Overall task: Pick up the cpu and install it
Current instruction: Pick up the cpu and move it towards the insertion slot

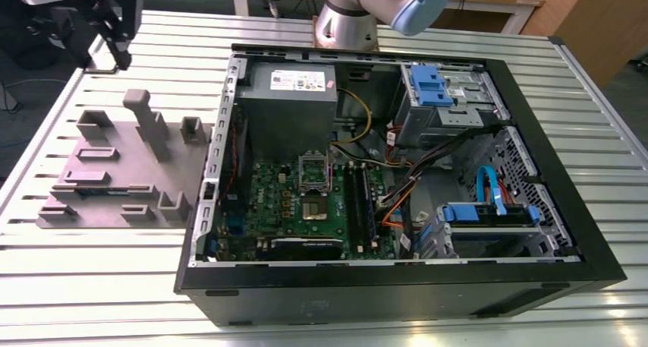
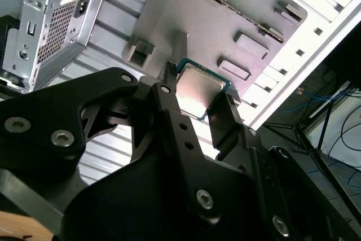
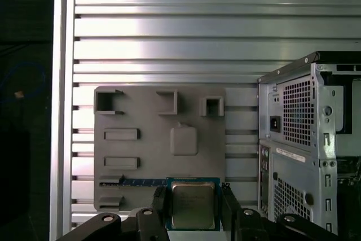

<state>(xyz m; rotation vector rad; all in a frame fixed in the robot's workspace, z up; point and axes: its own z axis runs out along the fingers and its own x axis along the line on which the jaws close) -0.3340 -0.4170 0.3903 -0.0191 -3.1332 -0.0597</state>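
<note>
The cpu (image 3: 193,202), a flat square chip with a shiny metal top and a thin teal edge, sits between my black fingers (image 3: 159,207) in both wrist views. My gripper (image 3: 193,210) is shut on it, with the jaws pressed to its two opposite edges. It appears again as a pale square (image 2: 198,90) in my gripper (image 2: 197,93) in the second wrist view. In the exterior view my gripper (image 1: 121,57) hangs at the far left, well above the grey holder plate (image 1: 111,172). The motherboard's socket (image 1: 314,191) lies inside the open computer case (image 1: 567,210), its metal frame raised.
The grey holder plate (image 3: 146,156) carries upright blocks and a dark memory stick (image 3: 141,182). The case's rear wall (image 3: 310,139) stands close beside the plate. Cables, a power supply (image 1: 288,96) and blue drive bays (image 1: 486,214) crowd the case. A slatted metal table (image 1: 102,286) lies underneath.
</note>
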